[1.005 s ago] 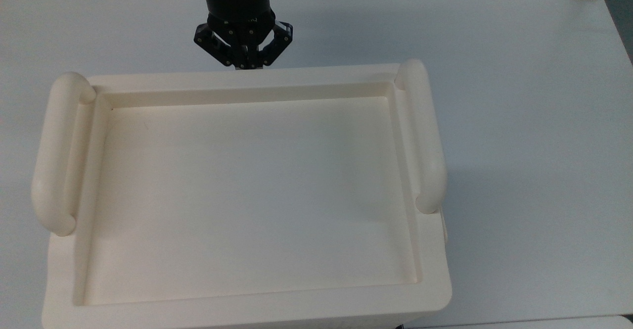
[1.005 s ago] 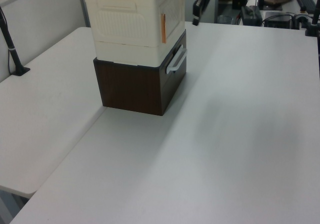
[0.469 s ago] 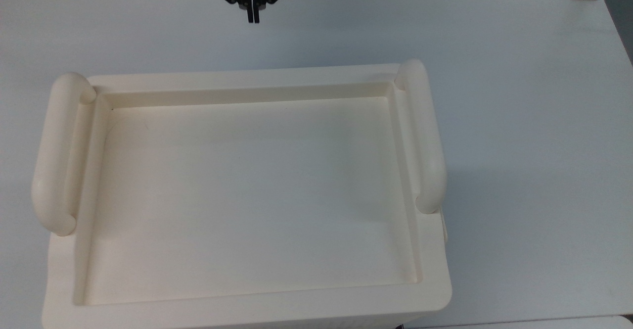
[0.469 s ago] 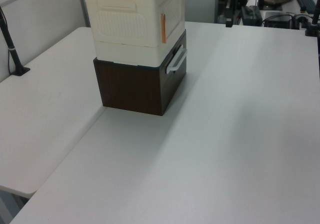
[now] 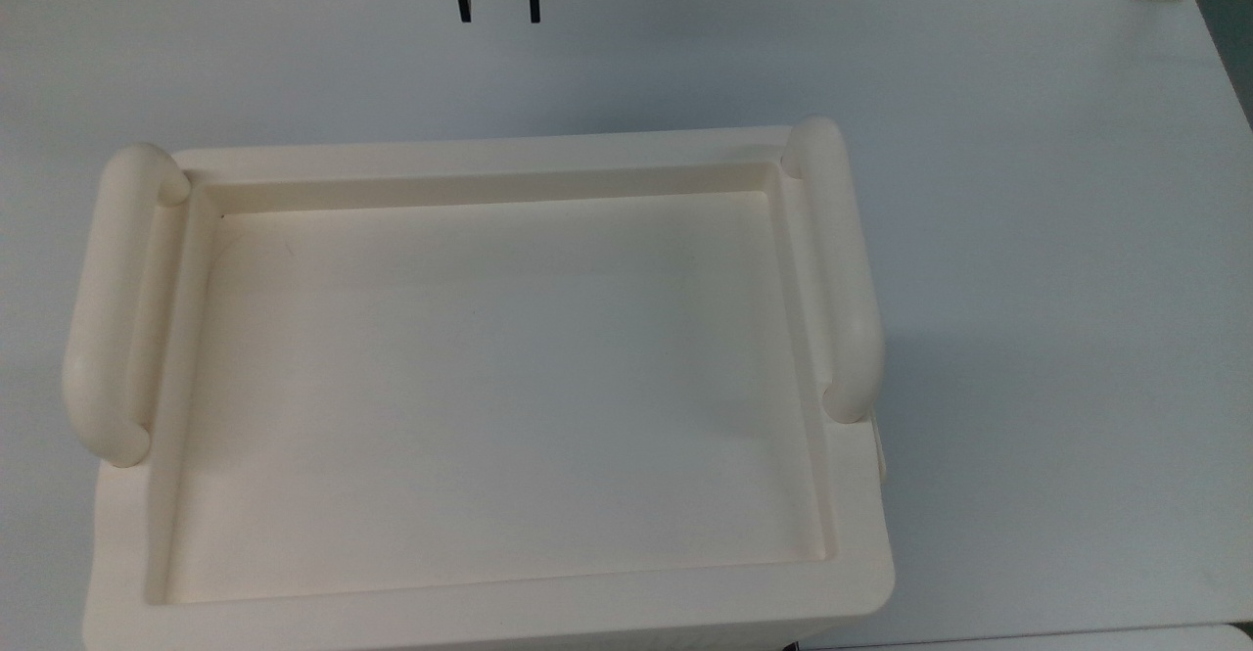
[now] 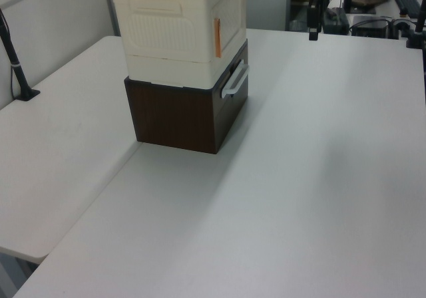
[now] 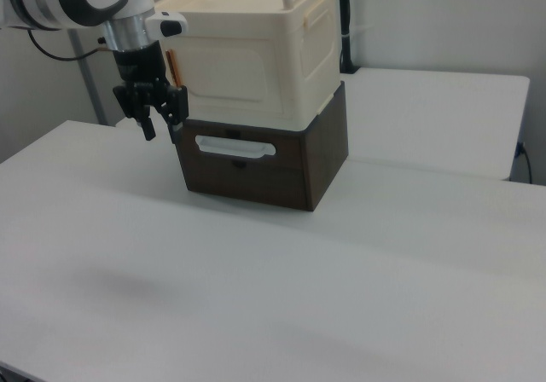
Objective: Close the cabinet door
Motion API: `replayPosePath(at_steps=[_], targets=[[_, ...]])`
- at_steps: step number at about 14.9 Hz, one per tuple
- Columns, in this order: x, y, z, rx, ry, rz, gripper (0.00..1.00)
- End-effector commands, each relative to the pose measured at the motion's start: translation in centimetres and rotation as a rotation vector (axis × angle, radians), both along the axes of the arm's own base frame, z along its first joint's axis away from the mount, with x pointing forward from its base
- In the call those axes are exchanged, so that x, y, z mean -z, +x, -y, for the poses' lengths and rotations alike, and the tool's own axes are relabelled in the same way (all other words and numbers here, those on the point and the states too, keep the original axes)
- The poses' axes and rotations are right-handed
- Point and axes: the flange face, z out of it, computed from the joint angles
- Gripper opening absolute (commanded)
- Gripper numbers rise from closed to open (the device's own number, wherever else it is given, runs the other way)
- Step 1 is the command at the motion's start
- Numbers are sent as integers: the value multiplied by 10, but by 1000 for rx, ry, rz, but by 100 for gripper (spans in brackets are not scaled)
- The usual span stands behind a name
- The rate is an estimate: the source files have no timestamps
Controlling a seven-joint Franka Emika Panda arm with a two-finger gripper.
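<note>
**End Effector Open and Clear of Closed Cabinet Door**

My end effector [image 5: 497, 0] hung above the white surface [image 5: 1028, 191] with its two fingers spread wide and nothing between them. In the top view it sat at the upper edge of the frame, well apart from the cabinet [image 5: 489, 377]. In the right view the end effector [image 7: 159, 128] hung pointing downward on the right view's left, near the cabinet's front corner but not touching it. In the left view it [image 6: 313, 30] appeared as a dark shape above the far part of the surface.

The cabinet [image 7: 256, 49] was a cream plastic box. It stood on top of a dark brown drawer unit [image 7: 273, 164], which rested on the surface. Seen in the top view, its top formed a shallow recessed rectangular tray, flanked by one rounded tube handle [image 5: 108, 308] on the top view's left and a second tube handle [image 5: 842, 269] on the top view's right.

The cabinet door [image 7: 230, 71] was the front panel with a raised rim. In the right view it lay flush with the cabinet's front face. In the left view the door [image 6: 228, 15] also sat flat against the box, with an orange-red mark [image 6: 217, 28] along its edge.

The drawer unit carried a pale bar handle [image 7: 235, 148] on its front.
</note>
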Motion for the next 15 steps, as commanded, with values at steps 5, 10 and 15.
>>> replayPosePath(at_steps=[5,10,15], targets=[[-5,-9,10,26,-8,9,100],[-7,-11,9,33,-12,6,100],[-7,-11,7,53,-16,6,100]])
